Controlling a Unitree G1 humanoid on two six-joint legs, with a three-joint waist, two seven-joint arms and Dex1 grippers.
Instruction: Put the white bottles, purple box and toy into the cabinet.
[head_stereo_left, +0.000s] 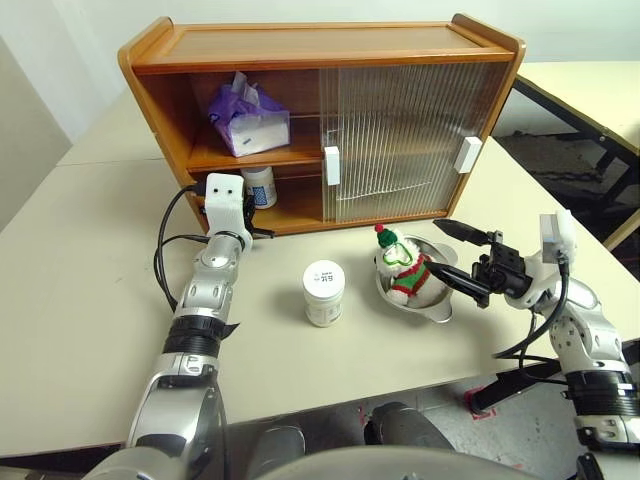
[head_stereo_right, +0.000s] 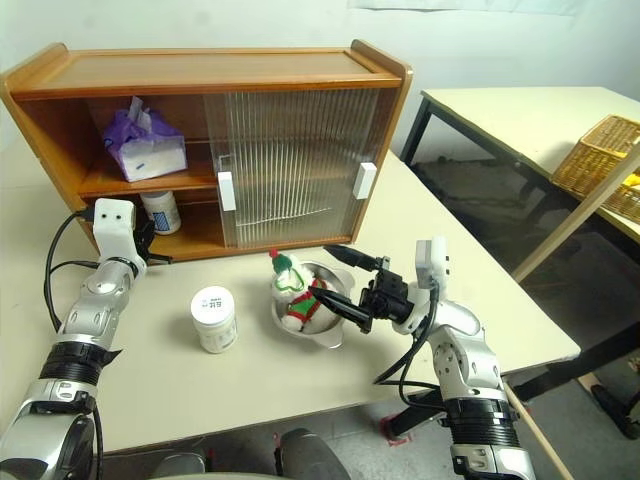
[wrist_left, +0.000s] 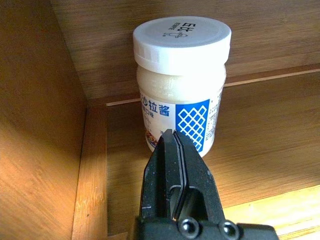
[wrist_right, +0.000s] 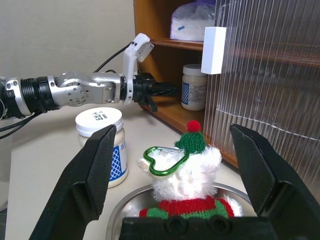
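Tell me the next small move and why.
Probably move the left gripper at the shelved bottle; the right gripper's open fingers already flank the toy in the steel bowl. The left gripper, shut, is just in front of one white bottle on the cabinet's lower shelf.

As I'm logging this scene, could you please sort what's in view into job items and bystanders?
Job: cabinet; purple box; shelved bottle; table bottle; toy.
Bystanders: steel bowl; wicker basket; side table.
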